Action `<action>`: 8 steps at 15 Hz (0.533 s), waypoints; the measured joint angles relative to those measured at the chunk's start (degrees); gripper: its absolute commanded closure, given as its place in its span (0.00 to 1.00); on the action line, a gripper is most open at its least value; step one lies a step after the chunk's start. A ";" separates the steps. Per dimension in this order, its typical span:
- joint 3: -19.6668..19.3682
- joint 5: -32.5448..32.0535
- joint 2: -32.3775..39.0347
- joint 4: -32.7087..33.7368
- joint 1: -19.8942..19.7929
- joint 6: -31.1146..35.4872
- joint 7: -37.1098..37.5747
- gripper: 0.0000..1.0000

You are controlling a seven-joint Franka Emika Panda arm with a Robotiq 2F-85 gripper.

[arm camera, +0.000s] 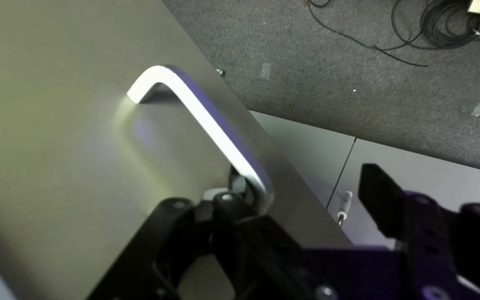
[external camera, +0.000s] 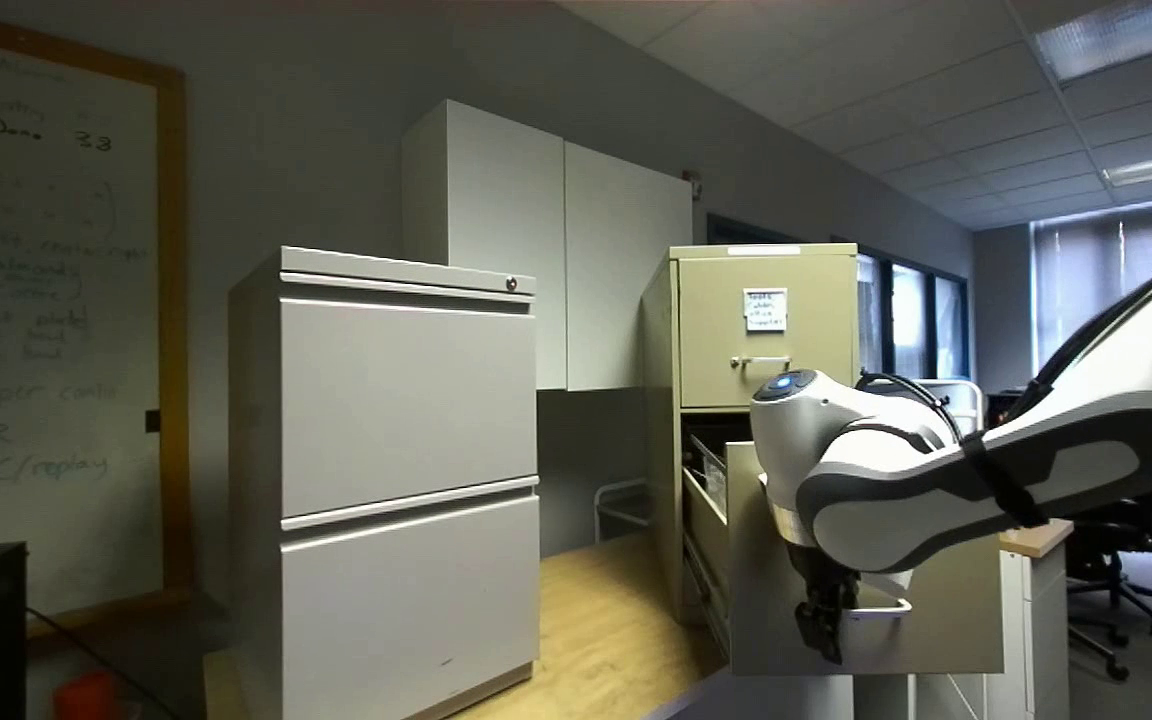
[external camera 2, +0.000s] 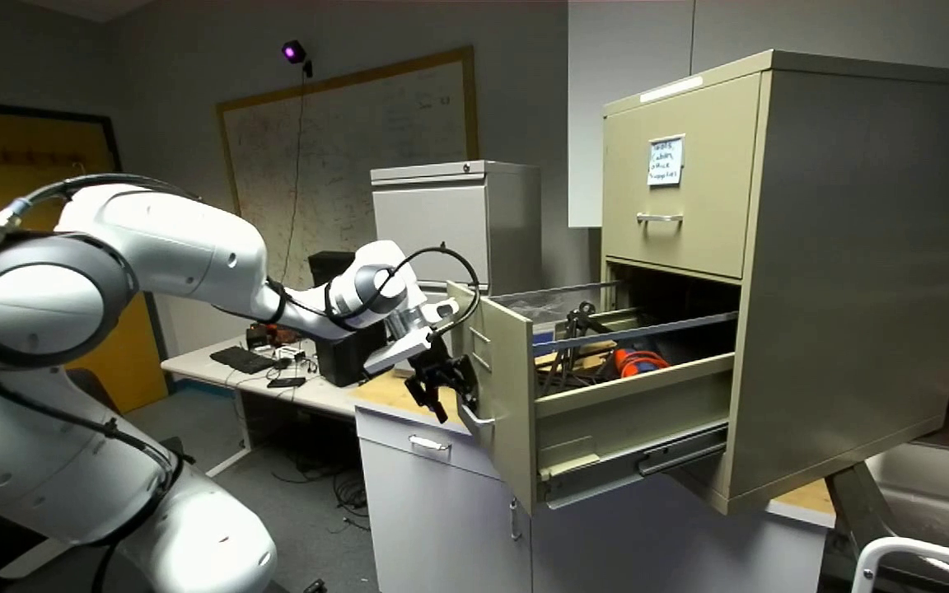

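Observation:
A beige filing cabinet [external camera 2: 689, 214] has its lower drawer [external camera 2: 516, 387] pulled out, seen in both exterior views. Black tools and an orange-red coil [external camera 2: 639, 362] lie inside that drawer. On the drawer front is a silver handle [arm camera: 206, 116], shaped like a bracket. My black gripper [arm camera: 306, 183] is right at the handle's near end, its fingers spread wide. One finger [arm camera: 240, 183] reaches in behind the bar, between it and the drawer front; whether it touches cannot be told. The opposite finger [arm camera: 379, 200] stands well apart from the bar, so the handle is not clamped.
A grey two-drawer cabinet [external camera: 406, 400] stands on the wooden counter [external camera: 616, 600] beside the beige one. White cupboard doors [external camera 2: 441, 511] are below the drawer. A desk [external camera 2: 318, 395] with electronics is further back, and coiled cable [arm camera: 444, 29] lies on the floor.

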 measured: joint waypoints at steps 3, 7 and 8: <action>2.54 -0.08 -1.81 -2.53 1.44 -2.71 3.40 0.00; 4.40 -0.38 -2.81 -3.63 2.69 -5.55 5.97 0.00; 4.53 -0.48 -2.81 -3.63 2.83 -5.90 6.18 0.00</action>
